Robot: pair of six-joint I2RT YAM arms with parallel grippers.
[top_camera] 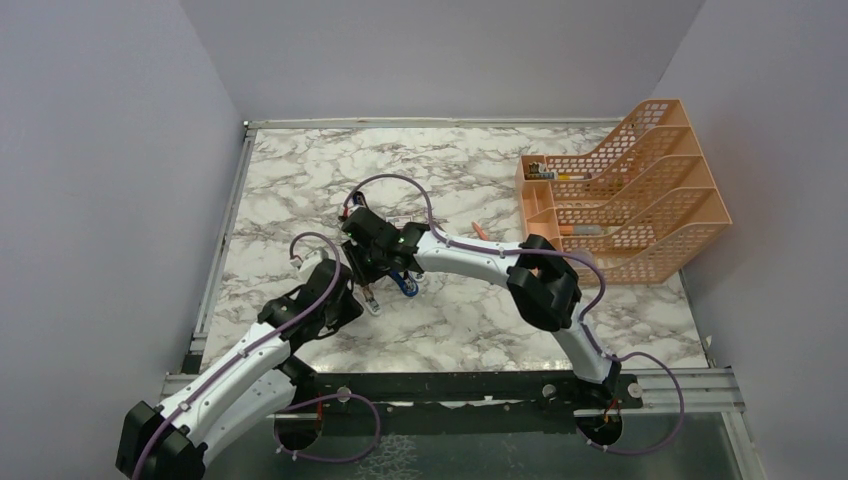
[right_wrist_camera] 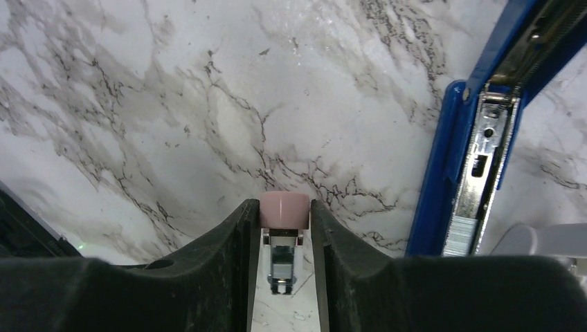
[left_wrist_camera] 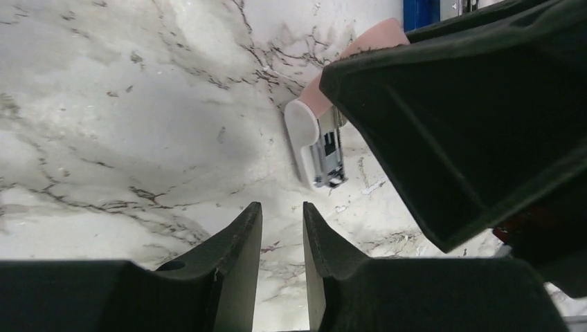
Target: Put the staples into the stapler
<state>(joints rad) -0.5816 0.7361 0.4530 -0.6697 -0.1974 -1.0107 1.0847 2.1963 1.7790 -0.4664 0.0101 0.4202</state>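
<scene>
Near the middle of the marble table [top_camera: 300, 180], both my arms met over one small patch. My right hand [right_wrist_camera: 284, 205] was pinching a small pink-and-white thing [left_wrist_camera: 299, 131]. Its two fingers [right_wrist_camera: 228, 249] pressed against either side of the pink end, and a silver metal part showed in the gap below it. I could not say for certain what that thing was. From my left wrist I saw it tilted, white end lowest and metal face toward me, with the dark bulk of my right hand over its pink end. Whether the white end touched the marble I could not tell.

My left hand [left_wrist_camera: 280, 207] hovered just beside it, low over the table. Its fingers were drawn close, with only a narrow slit between them and bare marble showing through, so it held nothing.

The stapler [right_wrist_camera: 432, 173] lay on the table just to the right of my right hand. It was swung open, so its silver channel faced up between bright blue walls. A ribbed grey strip [right_wrist_camera: 460, 232] sat at the near end of that channel and looked like staples.

Well apart from all this, a peach plastic file rack [top_camera: 640, 190] stood at the far right of the table, with a few items in its low compartments that were too small to name.
</scene>
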